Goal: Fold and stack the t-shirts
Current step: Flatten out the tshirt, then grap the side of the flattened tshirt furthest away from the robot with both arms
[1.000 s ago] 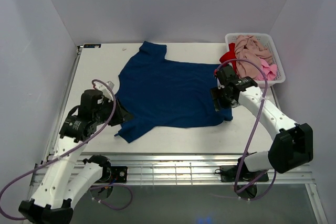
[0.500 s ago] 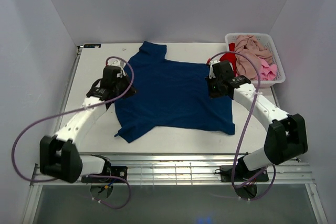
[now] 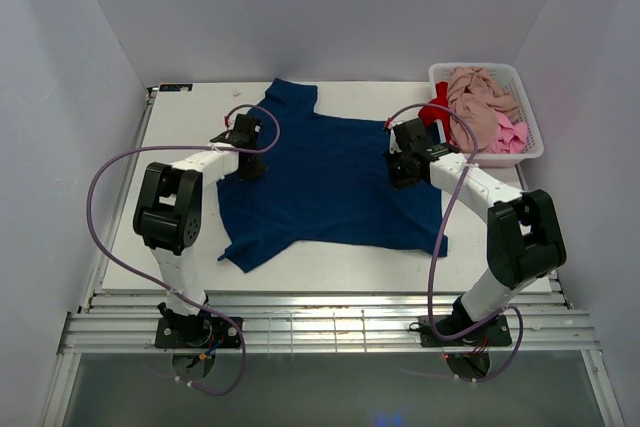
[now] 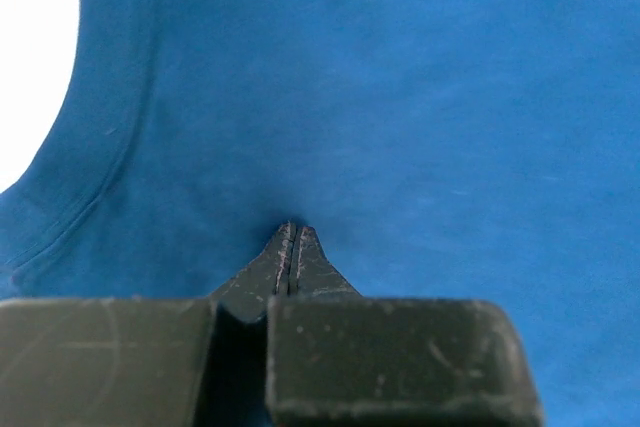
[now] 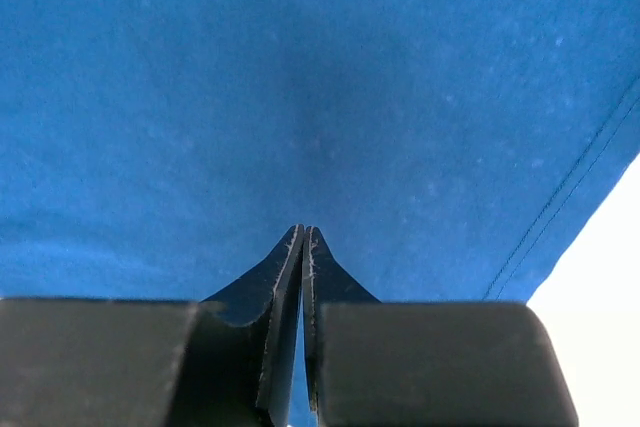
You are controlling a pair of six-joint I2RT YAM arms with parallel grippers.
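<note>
**Navy t-shirt**: is lying spread flat on the white table, just left of the basket. One sleeve is pointing toward the far wall, about level with the basket's far rim. The other sleeve is pointing toward the arm bases, on the side of the shirt away from the basket. The straight hemmed edge is lying on the side nearest the basket.

**Other t-shirts**: a pink-beige t-shirt is lying heaped in the basket and filling most of it. A bright pink t-shirt is showing at the basket's near right corner. A red t-shirt is spilling over the basket's left wall, toward the navy one.

**Right gripper**: is hovering just above the navy cloth by the edge nearest the basket. Its fingers are pressing together, leaving only a hairline slit, and the tips are above the fabric. A stitched hem is running just beside them. No cloth is caught in the slit.

**Left gripper**: is resting on the side of the shirt farthest from the basket, beside a curved seam. Its fingers are closing tip to tip against the fabric, which is dimpling slightly there. Whether it is pinching any cloth cannot be told.

**Cables**: purple loops are hanging off both arms.
</note>
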